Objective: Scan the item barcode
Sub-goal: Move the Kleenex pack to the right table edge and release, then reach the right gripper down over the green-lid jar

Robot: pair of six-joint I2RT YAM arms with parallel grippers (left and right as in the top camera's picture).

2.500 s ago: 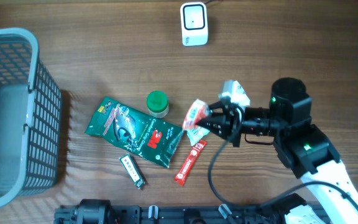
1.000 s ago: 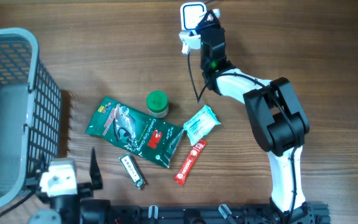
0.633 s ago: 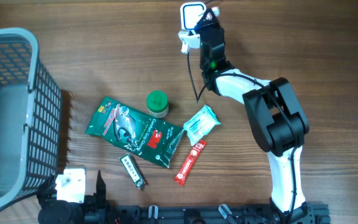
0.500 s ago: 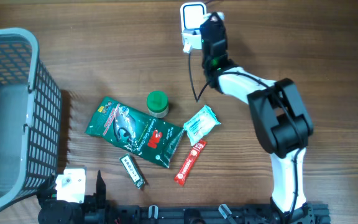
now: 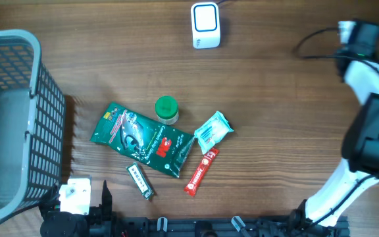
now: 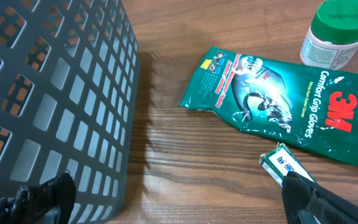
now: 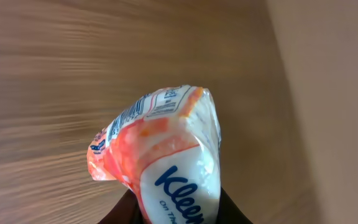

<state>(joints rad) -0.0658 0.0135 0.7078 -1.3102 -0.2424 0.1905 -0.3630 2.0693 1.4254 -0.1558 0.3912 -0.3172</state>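
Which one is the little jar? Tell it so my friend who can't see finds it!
Find the big grey basket at the overhead view's left, then go right to the flat green glove packet. The jar stands by that packet's upper edge. It is the only round, upright thing, with a green lid; everything near it lies flat.

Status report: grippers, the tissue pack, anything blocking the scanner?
Left gripper open, empty, beside basket. Right gripper shut on Kleenex pack, far right of scanner. Bare table between them, nothing blocking.
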